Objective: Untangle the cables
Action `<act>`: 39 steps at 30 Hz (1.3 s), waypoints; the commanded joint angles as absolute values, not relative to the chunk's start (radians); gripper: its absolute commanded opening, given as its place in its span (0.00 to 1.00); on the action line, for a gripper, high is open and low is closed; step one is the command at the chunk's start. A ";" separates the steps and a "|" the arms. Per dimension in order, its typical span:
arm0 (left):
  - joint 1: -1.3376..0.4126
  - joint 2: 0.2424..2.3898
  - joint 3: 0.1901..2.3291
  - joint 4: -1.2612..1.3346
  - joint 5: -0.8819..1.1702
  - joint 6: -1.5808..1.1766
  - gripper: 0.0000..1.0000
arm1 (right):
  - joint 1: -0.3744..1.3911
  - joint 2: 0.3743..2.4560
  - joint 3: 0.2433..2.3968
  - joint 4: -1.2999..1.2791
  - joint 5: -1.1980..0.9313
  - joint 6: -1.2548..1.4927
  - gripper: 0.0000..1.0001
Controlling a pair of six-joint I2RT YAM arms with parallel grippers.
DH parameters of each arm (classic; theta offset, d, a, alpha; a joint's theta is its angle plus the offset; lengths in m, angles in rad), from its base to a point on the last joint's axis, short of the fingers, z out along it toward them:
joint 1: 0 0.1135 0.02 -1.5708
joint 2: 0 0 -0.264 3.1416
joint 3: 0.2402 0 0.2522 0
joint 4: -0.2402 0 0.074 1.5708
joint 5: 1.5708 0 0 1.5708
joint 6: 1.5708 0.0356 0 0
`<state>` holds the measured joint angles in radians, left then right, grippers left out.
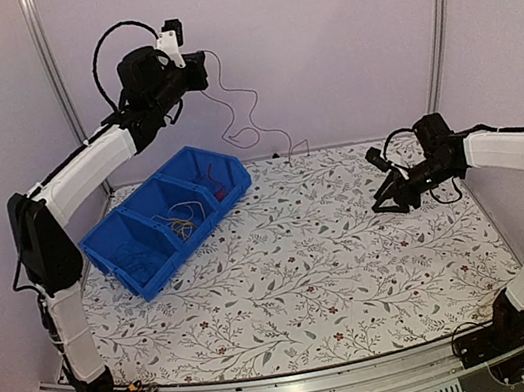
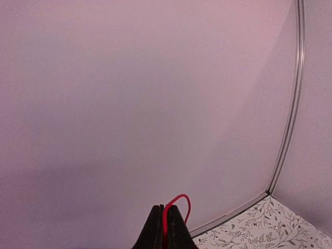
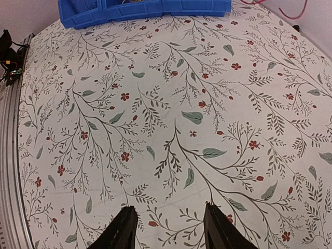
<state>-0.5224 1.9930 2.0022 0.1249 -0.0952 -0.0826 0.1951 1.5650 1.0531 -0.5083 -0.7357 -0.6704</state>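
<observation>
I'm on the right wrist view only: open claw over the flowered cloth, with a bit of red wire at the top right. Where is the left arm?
Observer: The left claw is raised high, up in front of the back wall.
Operator: Is it holding anything?
Observer: Yes. The left wrist view shows its fingers shut on a red cable.
Operator: Is that my red wire?
Observer: Probably. From above, the cable hangs from that claw down to the cloth near the back wall.
</observation>
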 commanded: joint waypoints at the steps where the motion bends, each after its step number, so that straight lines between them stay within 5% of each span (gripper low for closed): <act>1: -0.500 2.050 2.065 0.074 -0.040 -0.071 0.00 | 0.193 1.584 1.054 -0.502 -0.731 -0.668 0.48; 18: -0.409 2.167 2.169 0.029 -0.020 -0.073 0.00 | 0.193 1.610 1.055 -0.505 -0.725 -0.673 0.48; 39: -0.300 2.258 1.923 0.069 0.003 -0.177 0.00 | 0.193 1.619 1.066 -0.515 -0.719 -0.685 0.49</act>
<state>-0.3305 2.2135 1.9800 0.0643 -0.0116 -0.1352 0.1951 1.6283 1.0531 -0.5098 -0.7238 -0.6773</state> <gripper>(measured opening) 0.000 0.486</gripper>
